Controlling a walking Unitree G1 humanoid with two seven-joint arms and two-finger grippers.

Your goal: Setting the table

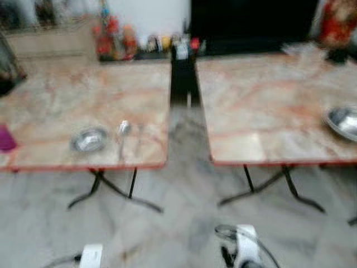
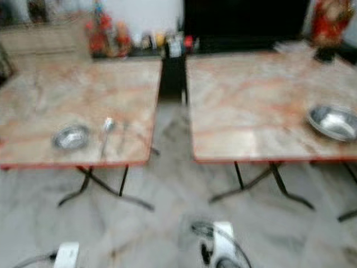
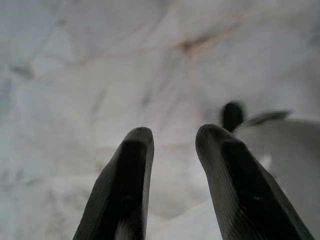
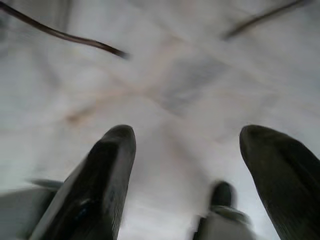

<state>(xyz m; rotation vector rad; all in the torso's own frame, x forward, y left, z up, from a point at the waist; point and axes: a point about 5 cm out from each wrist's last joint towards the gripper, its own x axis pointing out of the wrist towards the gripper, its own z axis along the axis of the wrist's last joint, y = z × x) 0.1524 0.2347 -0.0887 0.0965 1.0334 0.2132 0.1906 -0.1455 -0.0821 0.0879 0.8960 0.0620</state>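
While both arms are over the floor, we see the left end effector point(image 3: 172, 145) and right end effector point(image 4: 187, 145) spread and empty, with the small steel bowl point(image 1: 88, 139) and spoon point(image 1: 123, 129) already laid together on the left desk point(image 1: 67, 100).

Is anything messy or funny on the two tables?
Nothing looks spilled or broken. The small bowl and spoon sit neatly together on the left table; the bigger bowl sits by the right table's far right side.
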